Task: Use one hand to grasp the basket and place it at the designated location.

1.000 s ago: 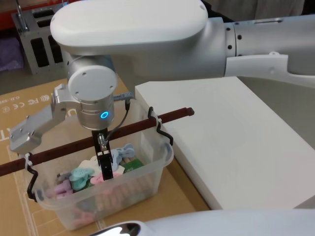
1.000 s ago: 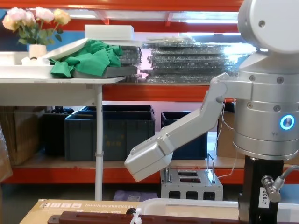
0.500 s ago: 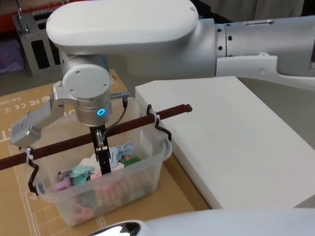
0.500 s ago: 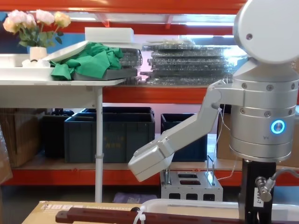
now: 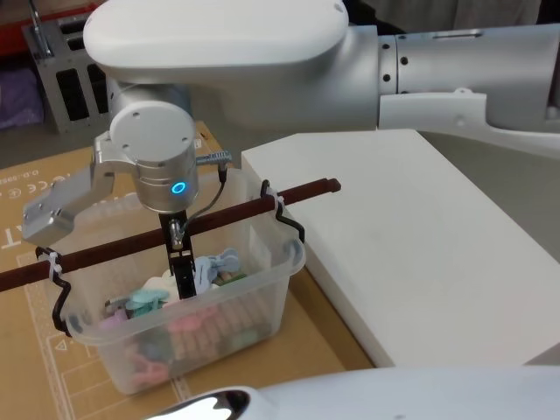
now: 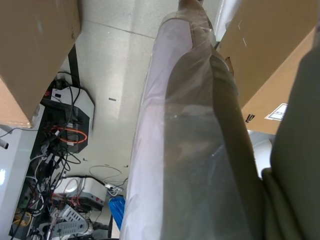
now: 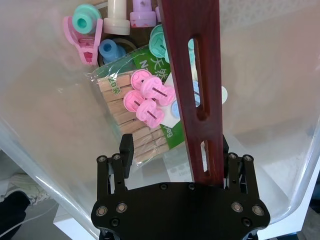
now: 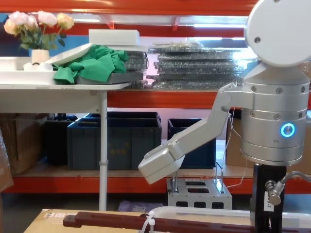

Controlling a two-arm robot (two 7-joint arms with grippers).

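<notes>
Lift is yet to start. Over the last second our right gripper [image 5: 185,284] has shifted along the handle, and the basket [image 5: 254,289] has not been lifted. In the chest view the handle [image 8: 112,222] still sits low. In the head view the whole tub is still on the cardboard.

Grip: the dark bar runs between the jaws near mid-span. The jaws are still open around the handle, nothing held. The basket rests on the cardboard [image 5: 26,367], just left of the white platform [image 5: 411,236], with the clothes pegs [image 7: 147,102] inside.

The pick is not done; the jaws have yet to close on the handle. We guess the platform is the drop spot, so we need height before going right. Watch for swing on the zip ties [image 5: 278,203].

Left arm idle, its wrist camera facing floor and boxes.
</notes>
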